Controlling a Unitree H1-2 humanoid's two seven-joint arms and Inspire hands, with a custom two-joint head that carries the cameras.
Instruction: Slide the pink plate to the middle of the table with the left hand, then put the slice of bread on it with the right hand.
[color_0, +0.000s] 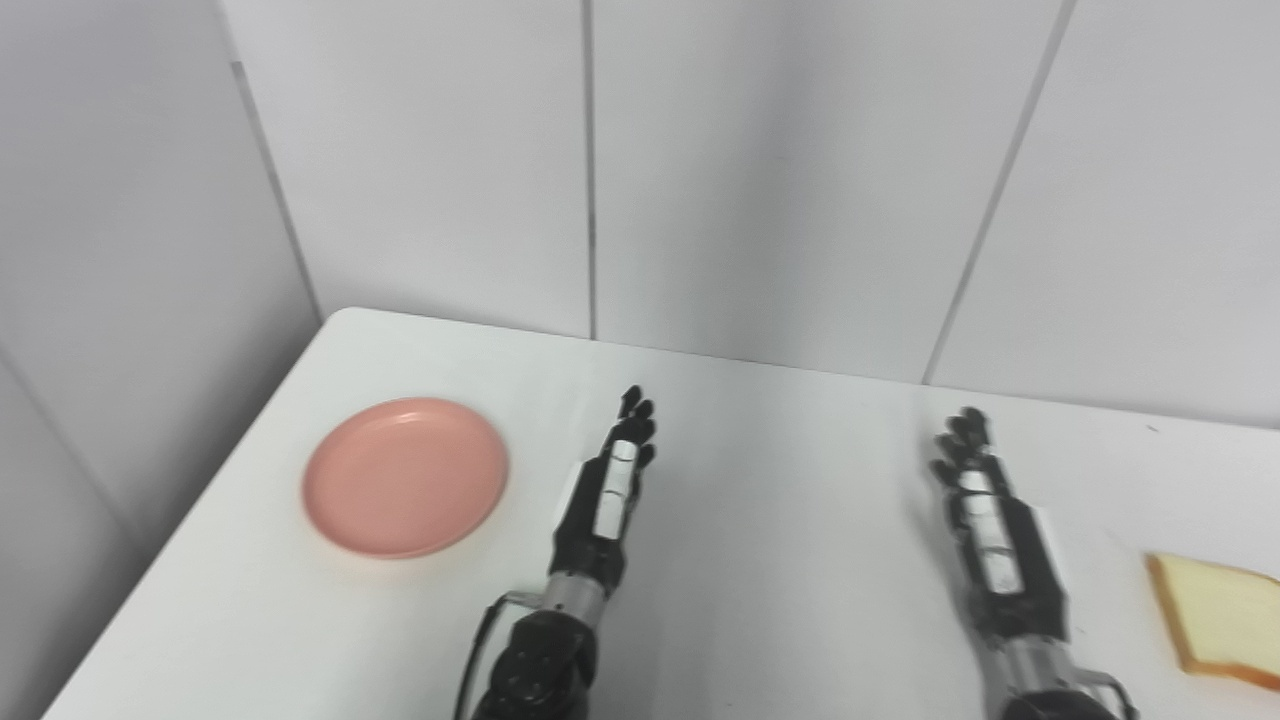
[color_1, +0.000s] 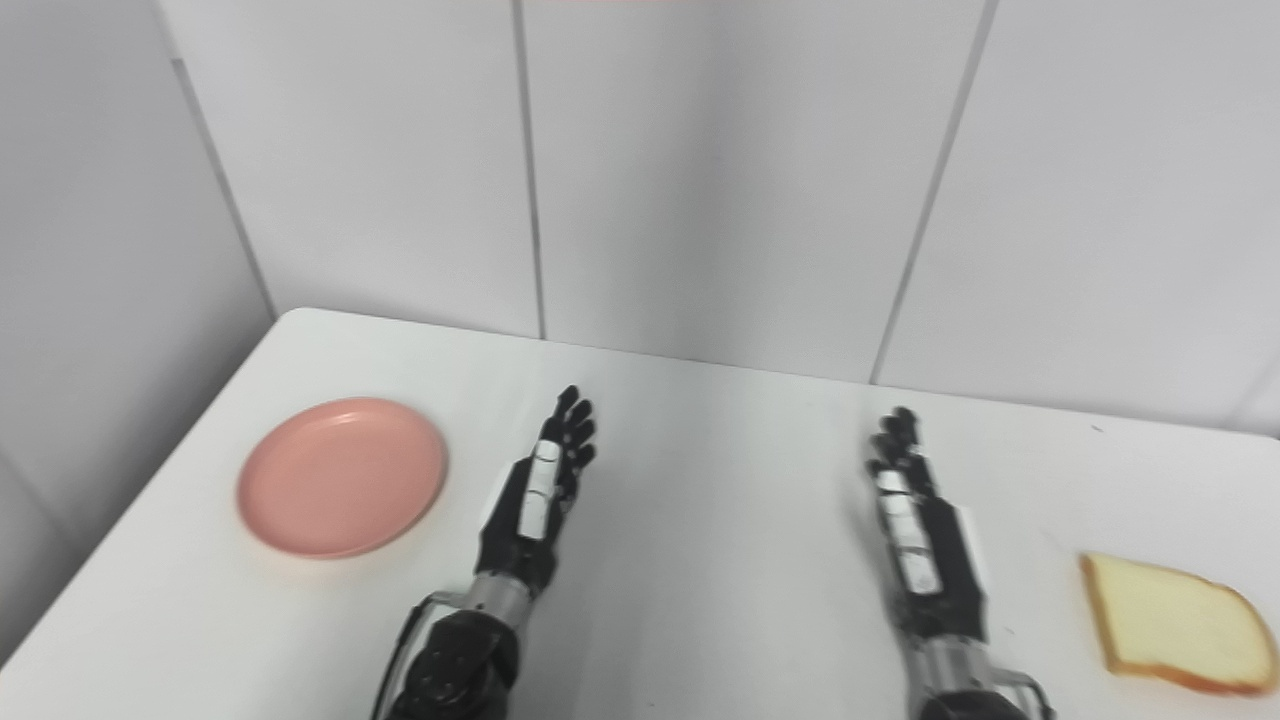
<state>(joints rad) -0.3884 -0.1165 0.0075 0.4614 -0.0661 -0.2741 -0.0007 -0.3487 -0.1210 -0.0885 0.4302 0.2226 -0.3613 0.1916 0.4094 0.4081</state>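
Note:
A pink plate (color_0: 405, 476) lies flat on the left side of the white table (color_0: 780, 470), with nothing on it. My left hand (color_0: 610, 490) hovers just right of the plate, open, fingers stretched forward and holding nothing. A slice of bread (color_1: 1178, 624) with a tan crust lies at the table's right side near the front. My right hand (color_1: 915, 525) is left of the bread, apart from it, open with fingers extended and empty.
Grey panelled walls (color_0: 700, 170) rise behind the table's far edge and along its left side. The table's rounded far-left corner (color_0: 345, 318) is beyond the plate. Bare tabletop lies between the two hands.

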